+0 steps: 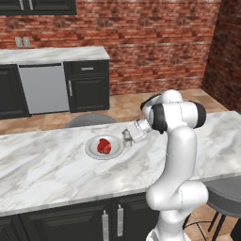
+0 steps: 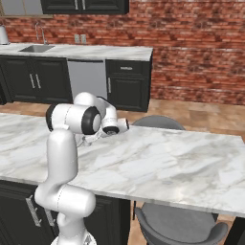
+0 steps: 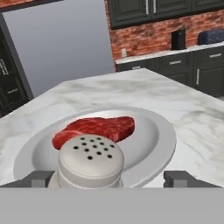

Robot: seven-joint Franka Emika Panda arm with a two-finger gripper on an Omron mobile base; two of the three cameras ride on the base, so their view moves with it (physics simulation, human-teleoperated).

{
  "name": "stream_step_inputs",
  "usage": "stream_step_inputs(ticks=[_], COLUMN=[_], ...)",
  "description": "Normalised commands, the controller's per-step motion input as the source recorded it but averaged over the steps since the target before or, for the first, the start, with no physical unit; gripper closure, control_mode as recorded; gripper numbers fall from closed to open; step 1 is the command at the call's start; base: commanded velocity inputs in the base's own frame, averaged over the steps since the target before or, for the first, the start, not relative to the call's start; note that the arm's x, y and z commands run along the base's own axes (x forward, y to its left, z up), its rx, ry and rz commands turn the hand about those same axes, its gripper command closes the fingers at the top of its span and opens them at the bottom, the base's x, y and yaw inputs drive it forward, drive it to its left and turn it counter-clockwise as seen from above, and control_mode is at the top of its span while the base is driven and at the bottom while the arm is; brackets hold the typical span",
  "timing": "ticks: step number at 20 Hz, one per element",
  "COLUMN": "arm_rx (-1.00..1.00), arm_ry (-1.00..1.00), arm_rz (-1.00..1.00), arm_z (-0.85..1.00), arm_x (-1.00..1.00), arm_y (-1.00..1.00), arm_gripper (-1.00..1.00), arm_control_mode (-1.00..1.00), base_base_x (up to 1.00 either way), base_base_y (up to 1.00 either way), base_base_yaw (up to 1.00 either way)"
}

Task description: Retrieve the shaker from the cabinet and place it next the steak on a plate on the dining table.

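The shaker [image 3: 91, 161], light grey with a holed domed top, stands upright on the marble dining table [image 1: 56, 169] at the right edge of the round pale plate [image 1: 92, 151]. The red steak [image 1: 104, 146] lies in the middle of that plate. In the hand view the steak [image 3: 94, 129] and plate [image 3: 159, 140] sit just beyond the shaker. My gripper [image 3: 111, 177] is open, its two dark fingertips [image 3: 181, 178] standing wide on either side of the shaker, the right one clearly apart from it. From the left base view the hand [image 1: 136, 131] is low beside the shaker [image 1: 126, 138].
A grey stool [image 1: 90, 120] stands behind the island and another [image 2: 177, 225] on my side at the right. Dark base cabinets and a dishwasher [image 1: 44, 87] line the brick back wall. Dark wall cabinets [image 2: 86, 5] hang above. The marble top stretches bare to the right [image 2: 182, 162].
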Motion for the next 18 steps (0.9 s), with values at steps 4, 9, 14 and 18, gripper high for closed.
stream_step_inputs(ticks=[4,9,14,18], arm_rx=[0.0,0.0,0.0,0.02], arm_ry=[-0.1,-0.1,-0.1,-0.11], arm_rz=[0.03,0.03,0.02,0.0], arm_z=[0.0,-0.03,-0.03,0.0], arm_x=[-0.19,-0.17,-0.18,-0.2], arm_y=[0.0,0.0,-0.09,-0.29], arm_gripper=[-1.0,-1.0,-1.0,-1.0], arm_control_mode=[-1.0,-1.0,-1.0,-1.0], base_base_x=[0.0,0.0,0.0,0.0], base_base_y=[0.0,0.0,0.0,0.0], base_base_yaw=[0.0,0.0,0.0,0.0])
